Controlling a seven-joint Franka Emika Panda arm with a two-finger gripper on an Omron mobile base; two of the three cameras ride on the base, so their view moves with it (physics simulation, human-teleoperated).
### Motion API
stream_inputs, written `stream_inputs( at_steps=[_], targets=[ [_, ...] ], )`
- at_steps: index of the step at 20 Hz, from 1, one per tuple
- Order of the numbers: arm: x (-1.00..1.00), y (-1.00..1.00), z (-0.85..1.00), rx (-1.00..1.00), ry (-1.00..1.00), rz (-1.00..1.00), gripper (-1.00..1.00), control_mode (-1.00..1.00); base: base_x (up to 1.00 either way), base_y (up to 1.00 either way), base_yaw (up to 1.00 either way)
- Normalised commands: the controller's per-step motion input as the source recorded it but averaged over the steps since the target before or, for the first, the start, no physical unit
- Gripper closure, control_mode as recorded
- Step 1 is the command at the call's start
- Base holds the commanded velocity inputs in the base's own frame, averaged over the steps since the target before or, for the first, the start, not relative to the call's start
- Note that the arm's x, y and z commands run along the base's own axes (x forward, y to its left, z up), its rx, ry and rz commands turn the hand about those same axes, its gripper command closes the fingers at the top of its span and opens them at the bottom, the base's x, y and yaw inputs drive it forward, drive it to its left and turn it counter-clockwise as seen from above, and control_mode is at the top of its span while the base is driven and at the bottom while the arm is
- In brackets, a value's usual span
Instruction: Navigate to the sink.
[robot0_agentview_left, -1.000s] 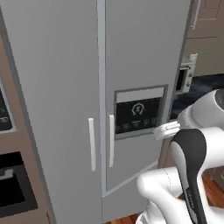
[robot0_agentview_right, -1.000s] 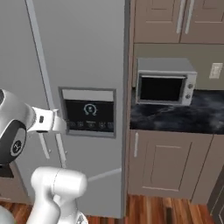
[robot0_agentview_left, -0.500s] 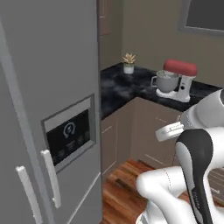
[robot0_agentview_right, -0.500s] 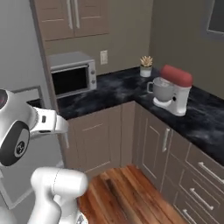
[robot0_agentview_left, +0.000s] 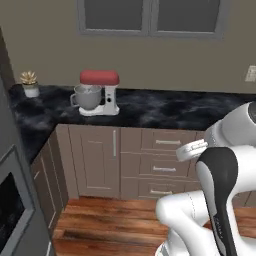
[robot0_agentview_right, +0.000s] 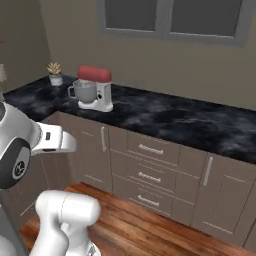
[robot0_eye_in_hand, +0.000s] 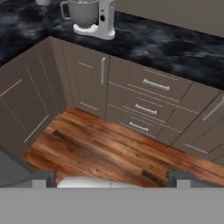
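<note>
In the left base view, a red-topped stand mixer (robot0_agentview_left: 96, 93) with a grey bowl stands in the upper left of the frame on a black marbled counter (robot0_agentview_left: 165, 111), pushed back toward the wall so the front edge stays free. A small potted plant (robot0_agentview_left: 29, 83) sits at the far left, tucked into the corner. A window (robot0_agentview_left: 150, 17) runs along the top. The arm (robot0_agentview_left: 220, 175) is folded up at the lower right, which I judge keeps it compact for driving.

In the right base view, the same mixer (robot0_agentview_right: 93, 88) is in the upper left and the plant (robot0_agentview_right: 54, 73) is beyond it. Drawers with silver handles (robot0_agentview_right: 150, 149) fill the centre under the counter. The sink is not visible along this stretch; I judge it lies further along the counter, so the base has more driving to do.

In the hand view, the gripper (robot0_eye_in_hand: 111, 179) points down at the wooden floor (robot0_eye_in_hand: 109, 148), its two dark tips well apart at the bottom corners: the claw is released and grasps nothing, as fits a task of driving alone.
</note>
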Motion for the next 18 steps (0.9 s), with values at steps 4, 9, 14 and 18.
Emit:
stream_inputs(
  at_steps=[4, 9, 14, 18],
  targets=[
    [0.00, 0.00, 0.00, 0.00, 0.00, 0.00, -1.00, 1.00, 0.00, -0.82, -0.73],
    [0.00, 0.00, 0.00, 0.00, 0.00, 0.00, -1.00, 1.00, 0.00, -0.92, -0.70],
    [0.00, 0.00, 0.00, 0.00, 0.00, 0.00, -1.00, 1.00, 0.05, -0.77, -0.73],
    [0.00, 0.00, 0.00, 0.00, 0.00, 0.00, -1.00, 1.00, 0.80, -0.91, -0.30]
  ],
)
